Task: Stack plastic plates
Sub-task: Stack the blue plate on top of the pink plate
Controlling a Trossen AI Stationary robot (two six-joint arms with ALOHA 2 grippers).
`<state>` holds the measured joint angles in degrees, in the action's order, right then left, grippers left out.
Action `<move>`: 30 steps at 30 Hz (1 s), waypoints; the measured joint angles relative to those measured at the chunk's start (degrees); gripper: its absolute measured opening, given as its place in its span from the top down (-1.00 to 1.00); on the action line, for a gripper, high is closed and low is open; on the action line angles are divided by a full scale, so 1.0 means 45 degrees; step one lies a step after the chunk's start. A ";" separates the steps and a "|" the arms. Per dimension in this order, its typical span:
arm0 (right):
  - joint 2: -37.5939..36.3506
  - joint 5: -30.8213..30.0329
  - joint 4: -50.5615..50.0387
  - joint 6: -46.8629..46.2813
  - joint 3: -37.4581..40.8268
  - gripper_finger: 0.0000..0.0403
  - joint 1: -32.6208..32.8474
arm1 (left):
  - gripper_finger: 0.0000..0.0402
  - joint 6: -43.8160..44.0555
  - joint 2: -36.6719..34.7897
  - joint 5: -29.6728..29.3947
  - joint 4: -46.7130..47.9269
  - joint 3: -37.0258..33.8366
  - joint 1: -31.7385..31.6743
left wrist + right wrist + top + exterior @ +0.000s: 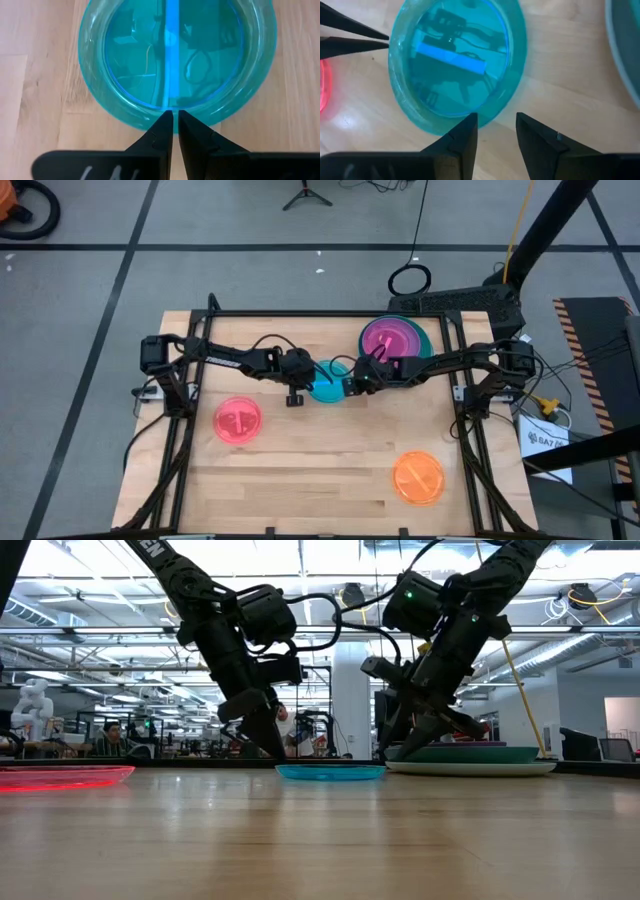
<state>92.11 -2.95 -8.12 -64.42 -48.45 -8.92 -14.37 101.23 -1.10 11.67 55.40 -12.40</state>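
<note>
Stack so far: a pile of plates (pixel 393 340) sits at the far right of the surface (pixel 300 470), pink-purple on top, dark green rim showing underneath; from table height it reads as several dishes nested together, count not clear.
Loose plates: three lie on their own — the cyan plate (pixel 327 383) in the middle just beside the pile, the pink-red plate (pixel 238 421) toward the left, the orange plate (pixel 418 477) near the front right, well apart from the rest.
Progress: I'd call it partly done; the big ones look gathered, the small ones are left to go on.
Left gripper (pixel 174 122): down at the cyan plate's rim, fingers nearly pinched together, tips touching or almost touching the edge; it is not lifting anything that I can see.
Right gripper (pixel 496 125): low on the opposite side of the same cyan plate, fingers spread apart, nothing between them, one tip just at the rim.
Inside the plates: nothing in any of them, only reflections in the cyan one.
Likely next: the cyan plate looks like the one being worked, both arms crowding it.
</note>
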 joint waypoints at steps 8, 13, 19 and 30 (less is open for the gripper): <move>-0.0006 -0.0562 -0.0152 -0.0255 -0.0840 0.35 0.0337 | 0.83 0.0106 0.0251 0.0013 -0.0038 0.0027 0.0000; -0.0008 -0.1345 -0.1229 -0.0870 -0.1314 0.35 0.0745 | 0.83 0.0106 0.0463 0.0028 -0.0074 0.0024 0.0000; -0.0008 -0.2274 -0.2161 -0.1747 -0.1393 0.35 0.1064 | 0.83 0.0161 0.0522 0.0028 -0.0035 0.0010 0.0000; 0.1078 -0.2610 -0.1654 -0.1867 -0.1398 0.35 0.1335 | 0.83 0.0208 0.0501 0.0033 -0.0105 0.0010 0.0000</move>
<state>96.96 -14.70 -15.57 -72.83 -54.74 -2.92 -13.43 103.48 -0.95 11.19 55.44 -12.40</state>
